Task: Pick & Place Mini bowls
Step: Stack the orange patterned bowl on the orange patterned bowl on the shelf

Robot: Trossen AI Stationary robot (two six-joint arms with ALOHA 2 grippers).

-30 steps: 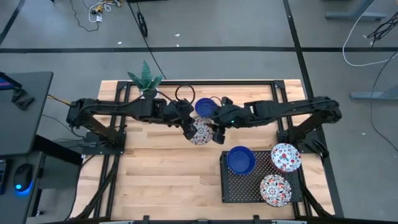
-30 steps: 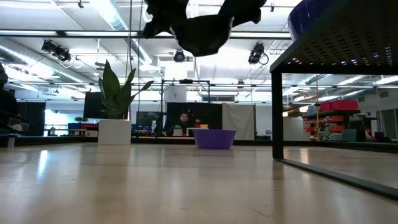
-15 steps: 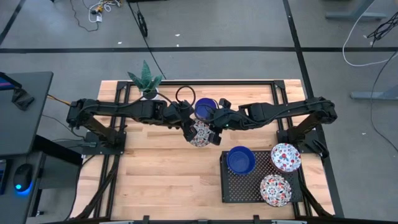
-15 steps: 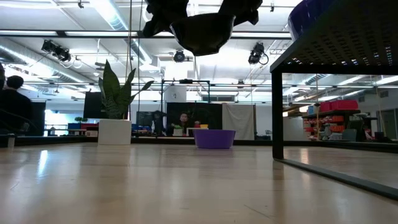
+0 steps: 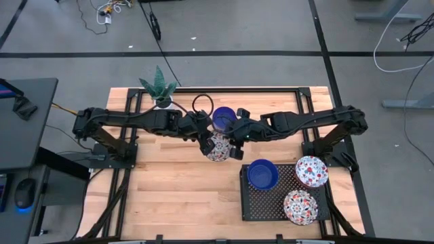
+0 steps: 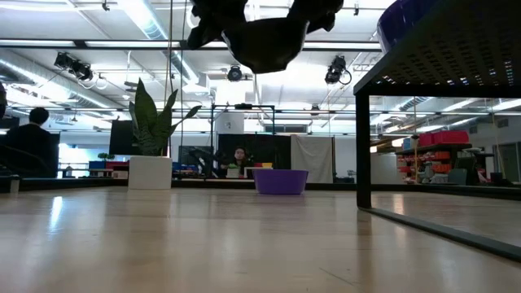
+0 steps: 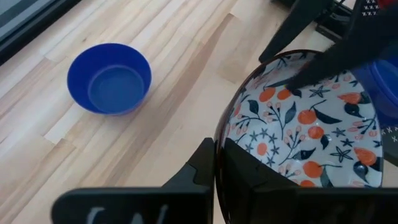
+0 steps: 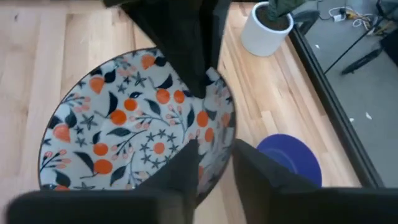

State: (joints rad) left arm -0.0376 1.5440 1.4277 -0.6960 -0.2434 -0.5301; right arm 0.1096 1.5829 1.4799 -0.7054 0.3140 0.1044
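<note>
Above the middle of the table, I hold a patterned mini bowl (image 5: 218, 146) in the air between my two grippers. My left gripper (image 5: 205, 144) is clamped shut on one side of its rim; in the left wrist view my fingers (image 7: 214, 171) pinch the rim edge-on. My right gripper (image 5: 234, 148) has its jaws straddling the opposite rim, one finger inside the bowl and one outside, and they are still partly open.

I judge this to be a hand-over: the bowl passes from my left arm to my right, which sits nearer the black perforated tray (image 5: 261, 203). The next move calls for a firm right-hand pinch, then my left jaws opening and backing off without dragging the rim, before the right arm carries the bowl to the tray.

On that tray already sit a blue bowl (image 5: 262, 173) and two patterned bowls (image 5: 311, 171) (image 5: 300, 207). Beyond the held bowl, a second blue bowl (image 5: 223, 116) rests on the wood, and farther back a white plant pot (image 5: 161, 102) stands at the table's far edge.

From table height the bowl (image 6: 264, 45) is only a dark underside among dark arm shapes, so I cannot confirm contact there. From above, both arms cover most of the rim. I cannot tell how deep the right fingers reach.
</note>
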